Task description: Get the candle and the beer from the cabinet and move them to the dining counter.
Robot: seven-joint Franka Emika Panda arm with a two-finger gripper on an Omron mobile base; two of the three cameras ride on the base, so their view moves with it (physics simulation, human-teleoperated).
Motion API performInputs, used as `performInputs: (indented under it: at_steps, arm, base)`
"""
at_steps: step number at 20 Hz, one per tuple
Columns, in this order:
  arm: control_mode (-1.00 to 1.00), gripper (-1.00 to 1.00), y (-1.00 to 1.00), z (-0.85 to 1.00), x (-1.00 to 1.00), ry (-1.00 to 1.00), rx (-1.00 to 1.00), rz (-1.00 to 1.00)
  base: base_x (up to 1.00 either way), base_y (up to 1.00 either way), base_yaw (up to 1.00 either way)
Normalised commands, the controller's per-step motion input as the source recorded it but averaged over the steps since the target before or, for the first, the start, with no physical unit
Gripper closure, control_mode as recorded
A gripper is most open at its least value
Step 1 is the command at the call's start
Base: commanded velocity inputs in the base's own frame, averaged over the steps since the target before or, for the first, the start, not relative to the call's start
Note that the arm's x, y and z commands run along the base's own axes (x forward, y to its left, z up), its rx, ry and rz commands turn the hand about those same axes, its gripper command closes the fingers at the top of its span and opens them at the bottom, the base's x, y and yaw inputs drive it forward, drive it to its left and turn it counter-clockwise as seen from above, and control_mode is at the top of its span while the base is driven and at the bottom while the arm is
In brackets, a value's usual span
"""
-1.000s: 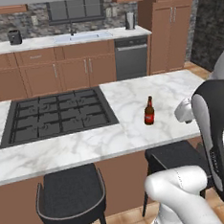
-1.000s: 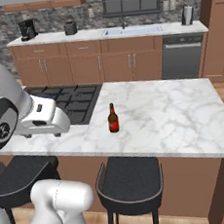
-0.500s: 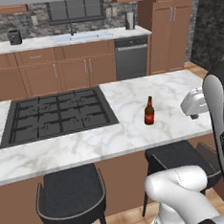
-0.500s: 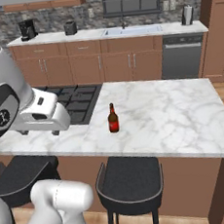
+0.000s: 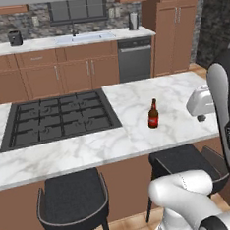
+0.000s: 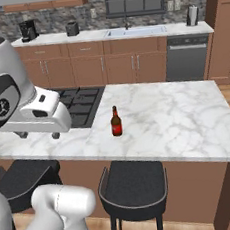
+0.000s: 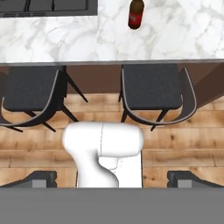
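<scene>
Seeing the beer standing upright on the worktop, just right of the cooktop and well in from the near edge, so judging that half of the job as done and the candle as the half left to fetch. Holding the fingers spread wide with nothing between them, hanging over my own arm's base, back from the stools on the near side of the worktop, well apart from the bottle. Treating the step in hand as clearing away from the placed bottle and heading off for the candle. Doing that well probably meaning lifting and folding the arm before any driving, swinging it away from the bottle rather than across it, since a narrow upright bottle is likely tipping at a light knock. Leaving the fingers wide for the trip, though narrowing them near so tiny a cylinder, and closing low on its body rather than at its top. Minding the stool backs while turning the base. Counting now: one beer, one cooktop, two stools at the worktop, one sink and one dishwasher along the far wall.
</scene>
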Motion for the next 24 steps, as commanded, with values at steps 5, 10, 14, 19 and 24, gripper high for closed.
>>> performInputs:
  at_steps: [5, 10, 14, 19, 24]
  arm:
    - [-1.00, -1.00, 0.00, 0.00, -0.02, 0.01, 0.00, 0.00]
    - [-1.00, -1.00, 0.00, 0.00, -0.04, 0.00, 0.00, 0.00]
    - [1.00, -1.00, 0.00, 0.00, 0.00, 0.00, 0.00, 0.00]
    - [1.00, -1.00, 0.00, 0.00, 0.00, 0.00, 0.00, 0.00]
    - [1.00, -1.00, 0.00, 0.00, 0.00, 0.00, 0.00, 0.00]
  base:
    - [0.00, 0.00, 0.00]
    - [0.00, 0.00, 0.00]
    - [-0.28, -0.14, 0.00]
    - [-0.89, -0.91, 0.00]
    - [-0.86, -1.00, 0.00]
